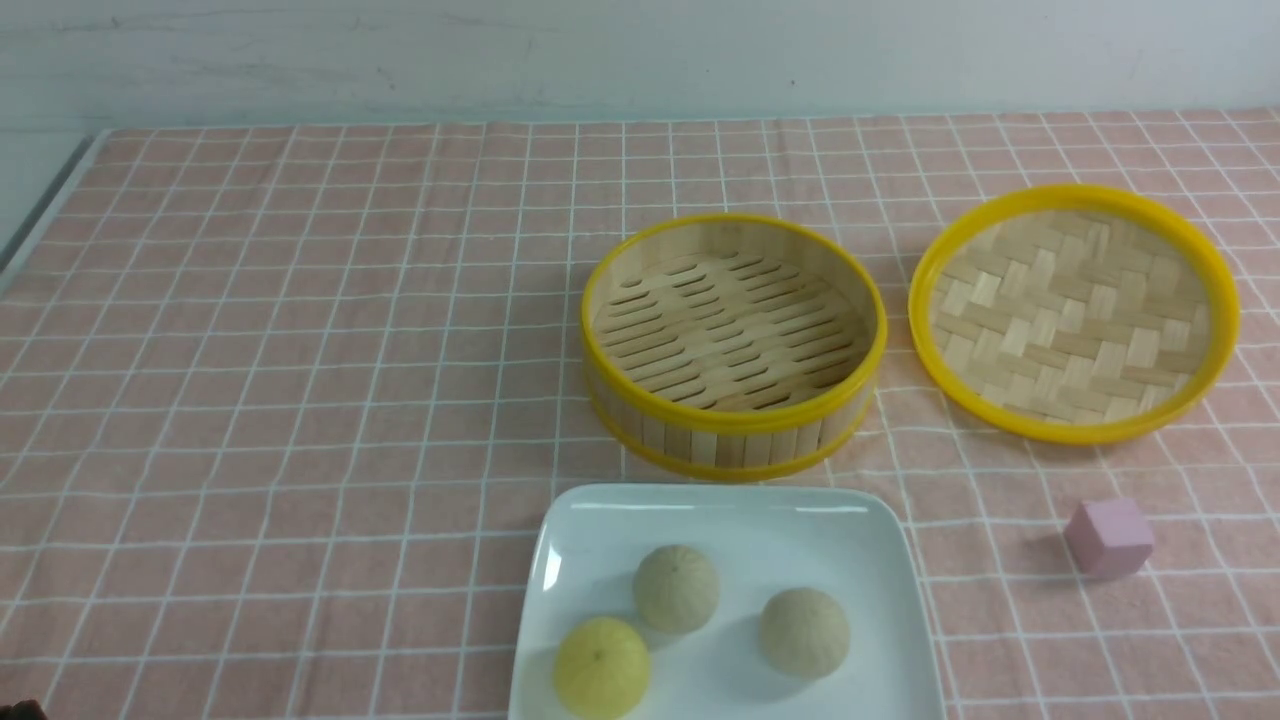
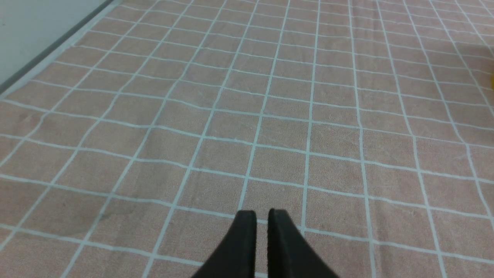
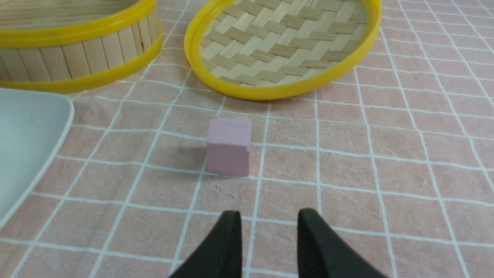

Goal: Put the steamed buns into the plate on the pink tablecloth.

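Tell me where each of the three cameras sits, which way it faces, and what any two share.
Front: between the arms, facing forward over plate, buns, steamer basket, lid; no arm visible.
Left wrist: looks past left gripper at bare tablecloth.
Right wrist: looks past right gripper toward pink cube.
Shared: front and right wrist both show cube, lid, basket, plate.

I see L gripper [image 2: 262,222] at the bottom centre of its wrist view, jaws nearly together w/ a thin slit, nothing held. R gripper [image 3: 269,224] at the bottom centre of its view, jaws clearly apart, empty. Neither arm shows in front view.
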